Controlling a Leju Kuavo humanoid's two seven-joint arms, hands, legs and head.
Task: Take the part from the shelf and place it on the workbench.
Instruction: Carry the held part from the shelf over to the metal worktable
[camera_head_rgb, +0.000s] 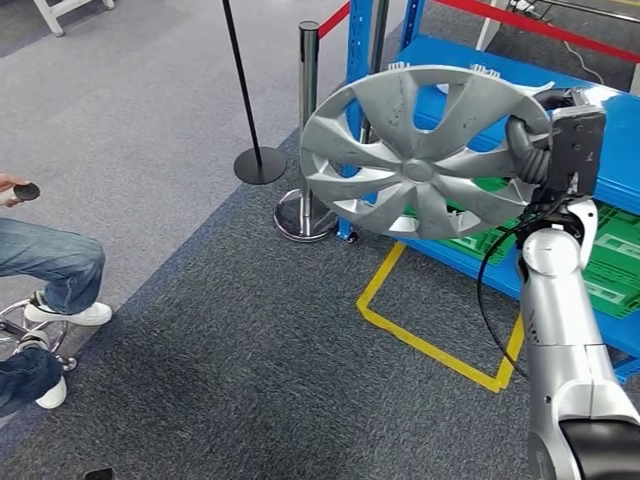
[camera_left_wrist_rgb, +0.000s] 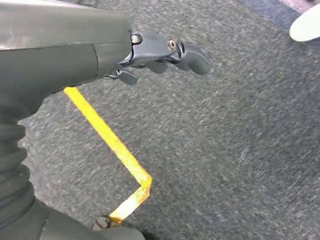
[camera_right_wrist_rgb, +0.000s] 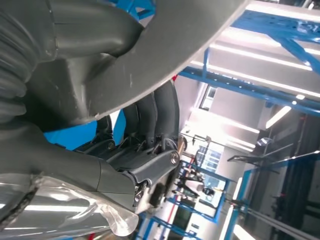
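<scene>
A silver spoked wheel cover (camera_head_rgb: 419, 150) hangs in the air in front of the blue shelf (camera_head_rgb: 611, 130), its face turned toward me. My right hand (camera_head_rgb: 532, 145) grips it by the right rim, arm raised. Up close, the rim (camera_right_wrist_rgb: 177, 47) passes between the thumb and the dark fingers (camera_right_wrist_rgb: 156, 112) of my right hand (camera_right_wrist_rgb: 124, 135). My left hand (camera_left_wrist_rgb: 158, 57) hangs over the grey carpet, fingers loosely extended, holding nothing.
A person sits at the left on a stool (camera_head_rgb: 23, 325), jeans and white shoes (camera_head_rgb: 68, 313) showing. Chrome stanchions (camera_head_rgb: 306, 130) with red rope stand by the shelf. Yellow tape (camera_head_rgb: 430, 340) marks the carpet. Green crates (camera_head_rgb: 611, 270) fill the lower shelf.
</scene>
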